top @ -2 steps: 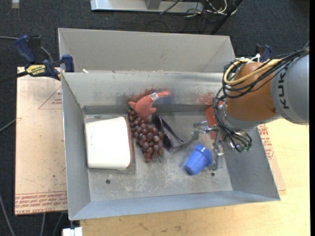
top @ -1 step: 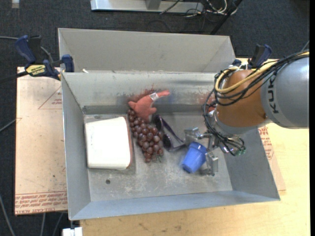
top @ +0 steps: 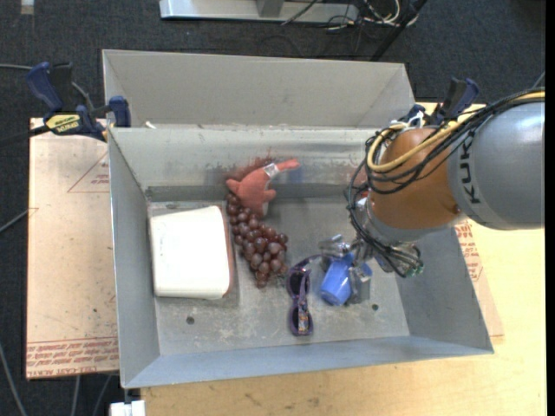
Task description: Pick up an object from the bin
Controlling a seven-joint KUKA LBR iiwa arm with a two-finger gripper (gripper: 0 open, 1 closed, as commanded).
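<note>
Purple sunglasses [top: 300, 297] are the closest thing to the front wall of the grey bin [top: 260, 354]. They lie on the floor a bit right of the middle, running roughly front to back. Just to their right, touching or nearly so, sits a small blue object [top: 335, 286], some chunky plastic bit, can't make out what exactly. The gripper [top: 349, 265] is down right at the far upper end of that blue object, in contact with it as far as I can see. Honestly can't tell whether it's open or clamped on, it's too cluttered at the tip. The arm [top: 507, 167], with its orange cover [top: 414, 189] and a loop of cables [top: 381, 146], reaches in over the bin's right wall. Further left there's a bunch of dark red grapes [top: 258, 243] and a pink toy [top: 253, 189] at the far end of the bunch near the back wall. A white block [top: 191, 251] sits right beside the grapes on the left side.
</note>
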